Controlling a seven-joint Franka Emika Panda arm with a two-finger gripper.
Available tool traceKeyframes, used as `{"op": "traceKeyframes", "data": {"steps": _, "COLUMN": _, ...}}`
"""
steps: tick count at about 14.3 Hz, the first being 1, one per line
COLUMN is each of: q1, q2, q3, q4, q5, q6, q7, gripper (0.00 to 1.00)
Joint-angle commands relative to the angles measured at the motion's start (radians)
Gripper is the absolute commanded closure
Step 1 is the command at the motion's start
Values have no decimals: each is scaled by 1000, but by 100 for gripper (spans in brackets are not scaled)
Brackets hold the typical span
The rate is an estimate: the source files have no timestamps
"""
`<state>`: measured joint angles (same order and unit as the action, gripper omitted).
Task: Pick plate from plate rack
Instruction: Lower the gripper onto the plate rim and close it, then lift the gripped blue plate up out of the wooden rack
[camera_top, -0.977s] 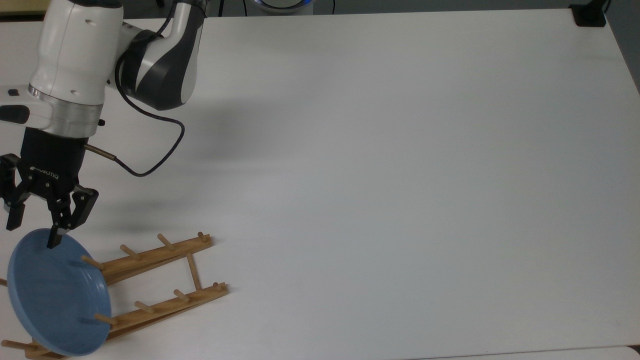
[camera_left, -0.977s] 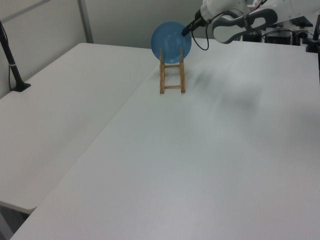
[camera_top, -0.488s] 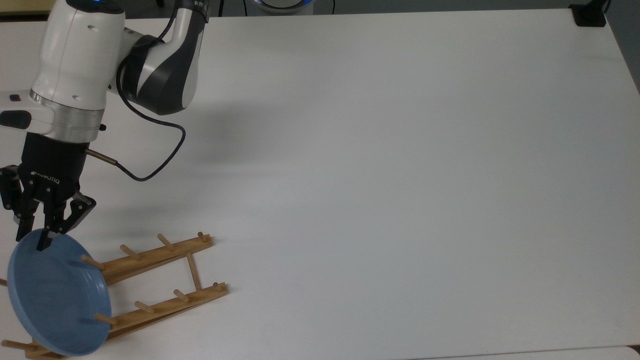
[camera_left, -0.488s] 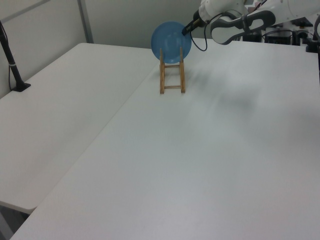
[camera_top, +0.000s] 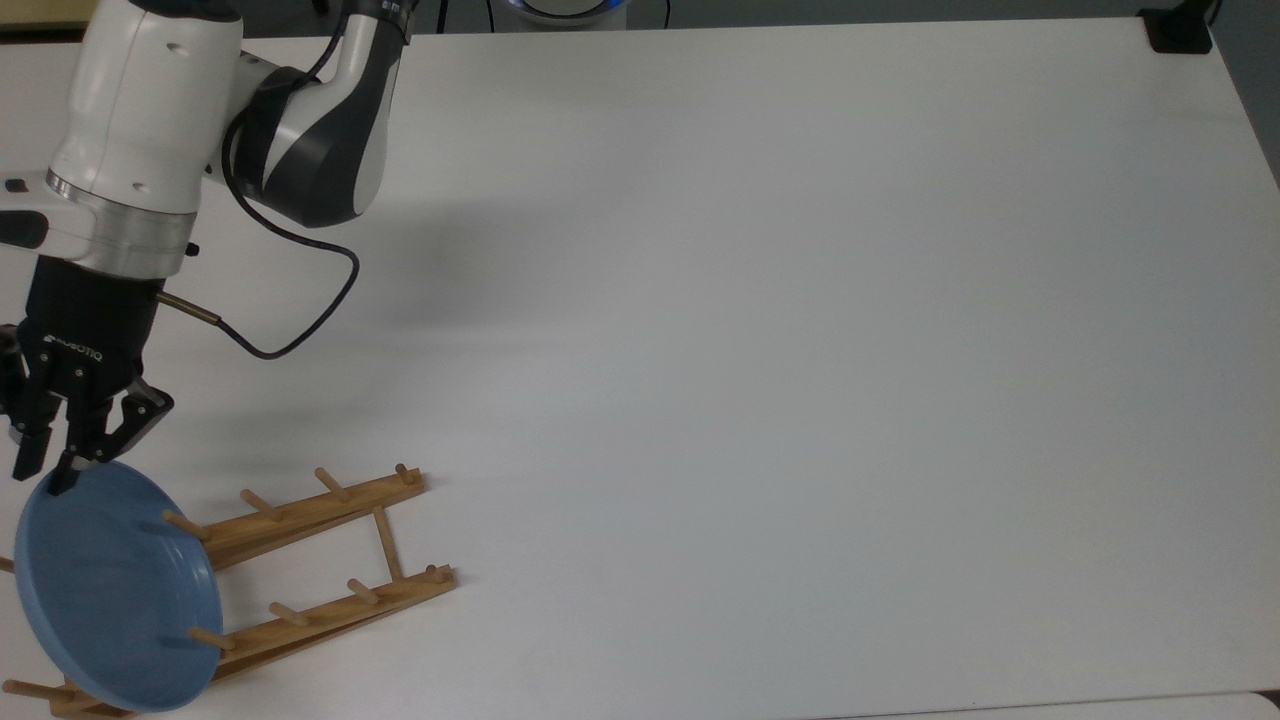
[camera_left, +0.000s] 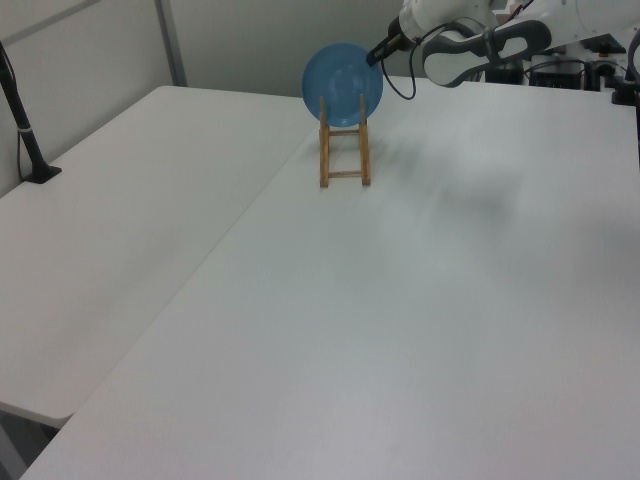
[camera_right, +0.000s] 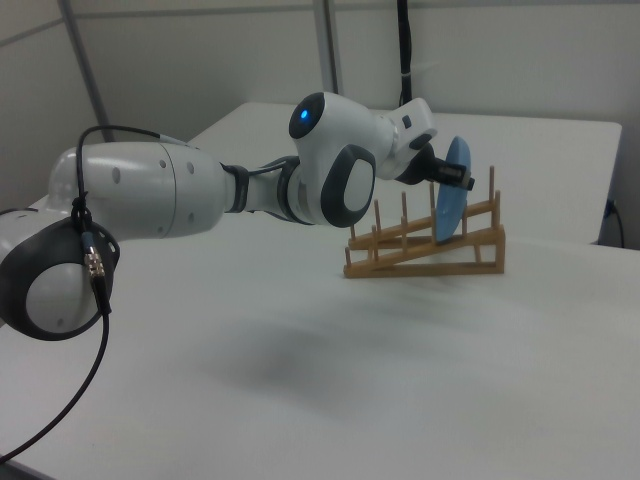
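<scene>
The blue plate (camera_top: 110, 590) stands on edge at the end of the wooden plate rack (camera_top: 310, 515), held between its pegs, at the top view's lower left. My gripper (camera_top: 45, 470) sits at the plate's upper rim, one finger on each face, closing on that rim. In the left view the gripper (camera_left: 373, 58) meets the plate (camera_left: 340, 72) at its upper right edge, above the rack (camera_left: 324, 150). From the right view the plate (camera_right: 452, 205) appears nearly edge-on in the rack (camera_right: 430, 262), with the gripper (camera_right: 455, 178) at its top.
The white table (camera_top: 750, 350) spreads wide to the top view's right of the rack. A black cable (camera_top: 290, 340) loops from the wrist. A black clamp (camera_top: 1180, 30) sits at the far right corner, and a black pole (camera_left: 25, 130) stands at the left view's left.
The fingers went from wide open to closing on the plate's rim, and the gripper shifted toward the top view's left. The plate stays in the rack.
</scene>
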<state>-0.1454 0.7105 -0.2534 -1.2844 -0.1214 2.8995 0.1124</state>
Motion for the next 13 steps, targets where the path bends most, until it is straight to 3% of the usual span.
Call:
{"op": "traceKeyframes", "data": {"steps": 1, "q1": 13, "q2": 4, "q3": -30, "q4": 11, "q5": -15, "q6": 35, "q7": -16, "gripper": 76}}
{"op": "traceKeyframes", "data": {"steps": 8, "q1": 21, "q2": -2, "q3": -43, "q4": 11, "q5": -20, "q6": 35, "q7": -48, "gripper": 99}}
{"op": "traceKeyframes", "data": {"steps": 13, "q1": 27, "q2": -12, "q3": -44, "q4": 10, "q5": -27, "q6": 35, "q7": -48, "gripper": 99}}
